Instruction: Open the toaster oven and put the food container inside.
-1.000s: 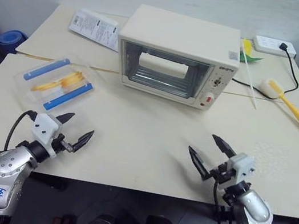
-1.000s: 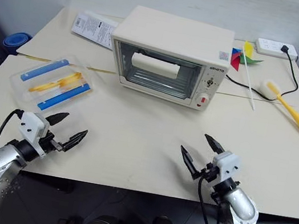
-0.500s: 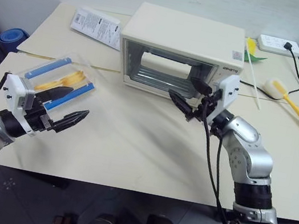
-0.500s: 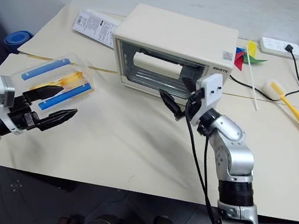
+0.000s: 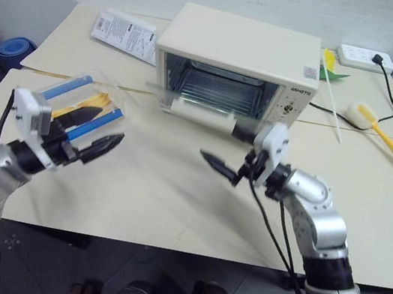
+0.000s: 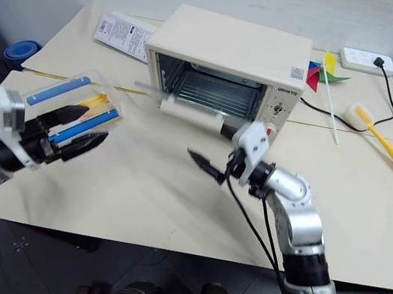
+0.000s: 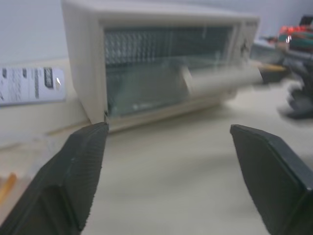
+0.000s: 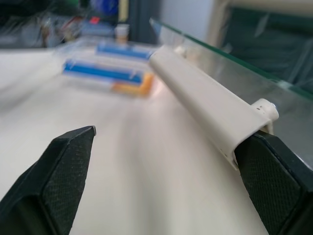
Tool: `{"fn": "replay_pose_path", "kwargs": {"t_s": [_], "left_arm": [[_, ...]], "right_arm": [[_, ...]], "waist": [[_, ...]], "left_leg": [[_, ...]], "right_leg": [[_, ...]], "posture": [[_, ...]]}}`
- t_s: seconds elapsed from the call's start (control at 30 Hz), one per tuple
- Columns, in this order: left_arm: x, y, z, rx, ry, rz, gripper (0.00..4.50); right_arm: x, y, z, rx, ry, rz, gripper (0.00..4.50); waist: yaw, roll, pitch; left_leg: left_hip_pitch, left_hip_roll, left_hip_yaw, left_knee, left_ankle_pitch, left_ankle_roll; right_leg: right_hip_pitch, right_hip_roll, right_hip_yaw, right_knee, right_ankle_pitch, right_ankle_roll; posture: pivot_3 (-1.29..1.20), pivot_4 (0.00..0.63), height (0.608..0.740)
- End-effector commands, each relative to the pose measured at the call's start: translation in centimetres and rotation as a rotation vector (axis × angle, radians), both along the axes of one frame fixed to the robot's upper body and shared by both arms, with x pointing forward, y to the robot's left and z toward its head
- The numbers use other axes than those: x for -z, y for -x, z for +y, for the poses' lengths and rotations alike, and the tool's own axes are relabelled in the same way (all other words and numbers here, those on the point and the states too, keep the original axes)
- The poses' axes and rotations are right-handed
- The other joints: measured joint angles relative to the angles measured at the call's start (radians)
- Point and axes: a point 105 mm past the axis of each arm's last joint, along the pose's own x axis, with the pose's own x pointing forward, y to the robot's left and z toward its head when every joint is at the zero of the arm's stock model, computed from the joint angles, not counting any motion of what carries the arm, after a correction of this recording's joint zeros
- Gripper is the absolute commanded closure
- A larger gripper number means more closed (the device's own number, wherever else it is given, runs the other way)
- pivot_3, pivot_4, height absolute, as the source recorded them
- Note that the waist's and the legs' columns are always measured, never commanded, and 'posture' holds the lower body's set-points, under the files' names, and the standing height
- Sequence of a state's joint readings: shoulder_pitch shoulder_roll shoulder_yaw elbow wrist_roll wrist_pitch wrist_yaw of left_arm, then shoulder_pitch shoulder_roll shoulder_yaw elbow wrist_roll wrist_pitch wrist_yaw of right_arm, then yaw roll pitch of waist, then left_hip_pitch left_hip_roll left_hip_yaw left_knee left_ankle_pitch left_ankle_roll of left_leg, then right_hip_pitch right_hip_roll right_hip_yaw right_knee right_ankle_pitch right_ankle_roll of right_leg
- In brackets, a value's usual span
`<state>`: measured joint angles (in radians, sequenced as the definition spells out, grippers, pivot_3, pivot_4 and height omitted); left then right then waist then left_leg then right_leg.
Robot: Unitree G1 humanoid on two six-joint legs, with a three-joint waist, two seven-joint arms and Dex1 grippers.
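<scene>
The right hand (image 5: pixel 228 149) hangs with its fingers spread wide and holding nothing, just in front of the toaster oven (image 5: pixel 234 70), whose glass door (image 8: pixel 230 73) is dropped partly open; one finger (image 8: pixel 274 181) sits right beside the end of the cream door handle (image 5: pixel 204 115), though contact cannot be told. The left hand (image 5: pixel 86 134) is raised over the counter (image 5: pixel 166 187), its fingers parted and gripping nothing. The food container (image 5: pixel 74 106) lies on the counter just beyond the left hand's fingertips, well apart from the right hand.
</scene>
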<state>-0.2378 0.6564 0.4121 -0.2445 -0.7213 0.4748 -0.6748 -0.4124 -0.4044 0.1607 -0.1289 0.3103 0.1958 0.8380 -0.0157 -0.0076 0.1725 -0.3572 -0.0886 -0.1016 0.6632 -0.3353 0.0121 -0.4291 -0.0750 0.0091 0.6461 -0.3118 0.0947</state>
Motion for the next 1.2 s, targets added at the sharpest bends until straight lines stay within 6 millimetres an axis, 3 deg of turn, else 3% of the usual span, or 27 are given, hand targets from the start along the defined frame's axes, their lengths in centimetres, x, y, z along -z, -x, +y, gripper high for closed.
{"fn": "replay_pose_path", "kwargs": {"t_s": [0.03,0.17,0.33,0.47,0.63,0.77,0.93,1.03,1.1,1.2], "left_arm": [[-1.0,-2.3,0.0,-0.036,0.019,-0.019,1.74],[-1.6,-5.3,-1.7,-0.007,-0.017,-0.039,2.94],[0.7,-7.4,-4.0,0.063,-0.133,-0.009,4.47],[3.0,-7.2,-4.7,0.129,-0.242,0.025,4.47],[5.1,-6.3,-4.0,0.126,-0.285,0.066,4.47],[7.3,-5.5,-3.7,0.105,-0.295,0.091,4.47],[9.4,-4.3,-1.9,-0.019,-0.245,0.117,4.47],[8.8,-2.9,-0.1,-0.118,-0.135,0.098,4.47],[7.9,-1.6,1.3,-0.189,-0.042,0.079,4.09],[7.9,2.2,5.0,-0.360,0.100,0.099,3.31]], "right_arm": [[-1.1,1.6,0.8,-0.065,0.034,-0.134,0.00],[0.2,1.4,0.1,-0.035,0.071,-0.139,0.00],[1.1,1.4,-1.1,0.006,0.090,-0.150,0.00],[2.1,2.1,-3.0,0.047,0.093,-0.144,0.00],[3.4,4.4,-7.0,0.111,0.058,-0.060,0.00],[2.4,4.7,-9.2,0.203,-0.014,-0.056,0.00],[-0.4,4.3,-8.6,0.157,-0.139,-0.153,0.00],[-2.4,3.7,-7.1,0.080,-0.244,-0.177,0.00],[-3.5,3.3,-6.5,0.067,-0.288,-0.213,0.00],[-4.1,3.3,-4.9,0.000,-0.286,-0.259,0.00]], "waist": [[-0.004,0.000,0.000],[-0.005,0.000,0.000],[-0.012,0.000,0.000],[-0.008,-0.001,0.000],[-0.004,-0.001,0.000],[-0.002,-0.001,0.000],[0.000,-0.001,0.000],[-0.006,0.000,0.000],[-0.006,-0.001,0.000],[-0.010,-0.001,0.000]], "left_leg": [[0.000,0.000,0.000,0.000,0.000,0.000],[0.000,0.000,-0.001,0.000,0.000,-0.001],[0.000,-0.001,-0.001,0.000,0.000,-0.001],[0.000,-0.001,-0.002,0.000,0.000,-0.001],[0.000,-0.001,-0.001,0.001,0.000,0.000],[0.000,-0.001,-0.001,0.001,0.000,-0.001],[0.002,0.000,-0.001,0.001,0.001,-0.001],[0.002,0.000,0.000,0.000,0.001,-0.001],[0.002,0.001,-0.001,0.000,0.000,-0.001],[0.002,0.001,-0.001,0.000,0.000,0.000]], "right_leg": [[0.000,0.000,0.000,0.001,0.000,0.000],[0.000,0.001,-0.001,0.000,0.000,0.000],[0.000,0.000,-0.001,0.000,0.000,0.000],[0.000,0.000,-0.002,-0.001,0.000,0.000],[0.001,-0.001,-0.001,0.000,0.000,0.000],[0.001,-0.001,-0.001,0.000,0.000,0.001],[0.002,0.000,0.000,0.001,0.000,0.001],[0.002,0.000,0.000,0.001,0.000,0.001],[0.002,0.000,0.000,0.001,0.000,0.001],[0.002,0.000,0.000,0.000,0.000,0.001]], "posture": [[0.00,0.150,0.740],[0.00,0.150,0.740],[0.00,0.150,0.740],[0.00,0.150,0.740],[0.00,0.150,0.740],[0.00,0.150,0.740],[0.00,0.150,0.740],[0.00,0.150,0.740],[0.00,0.150,0.740],[0.00,0.150,0.740]]}}
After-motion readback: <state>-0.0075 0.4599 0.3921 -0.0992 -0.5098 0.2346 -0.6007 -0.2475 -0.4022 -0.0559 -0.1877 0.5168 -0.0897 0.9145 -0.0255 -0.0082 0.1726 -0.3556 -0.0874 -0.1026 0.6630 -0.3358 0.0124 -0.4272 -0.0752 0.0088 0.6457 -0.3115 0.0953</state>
